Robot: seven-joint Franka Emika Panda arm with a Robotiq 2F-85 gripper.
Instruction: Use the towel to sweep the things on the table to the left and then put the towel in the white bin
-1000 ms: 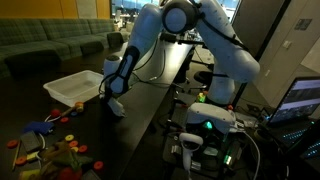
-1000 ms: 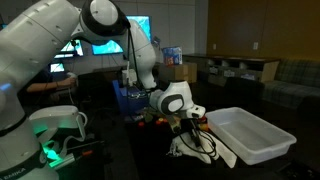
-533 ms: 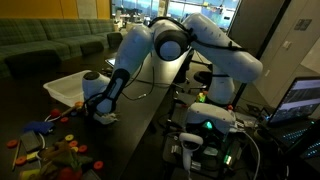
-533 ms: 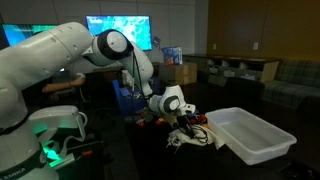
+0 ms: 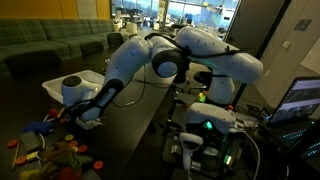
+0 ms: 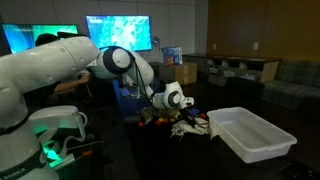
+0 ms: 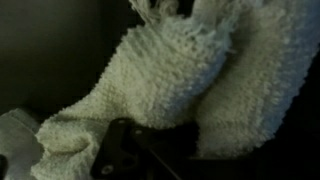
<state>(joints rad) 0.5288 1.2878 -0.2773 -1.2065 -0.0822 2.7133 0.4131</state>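
Note:
My gripper [image 5: 86, 113] is low over the dark table, shut on the white knitted towel [image 5: 91, 122] and pressing it onto the surface. In an exterior view the towel [image 6: 196, 127] lies bunched under the gripper [image 6: 184, 116], just left of the white bin [image 6: 246, 136]. The towel [image 7: 180, 80] fills the wrist view behind a dark finger at the bottom. Several small coloured things [image 5: 45, 142] lie in a heap just beyond the towel; they also show in an exterior view [image 6: 155, 119]. The white bin [image 5: 54, 88] stands behind the wrist, partly hidden.
The table's edge [image 5: 140, 130] runs beside the robot base [image 5: 205, 125] with its green light. Sofas [image 5: 40, 45] stand behind. Boxes and a blue item [image 6: 175, 70] sit at the back, and a lit screen [image 6: 118, 30] hangs on the wall.
The arm has stretched out and dragged the towel across the table, away from the bin's front and up against the heap of coloured things.

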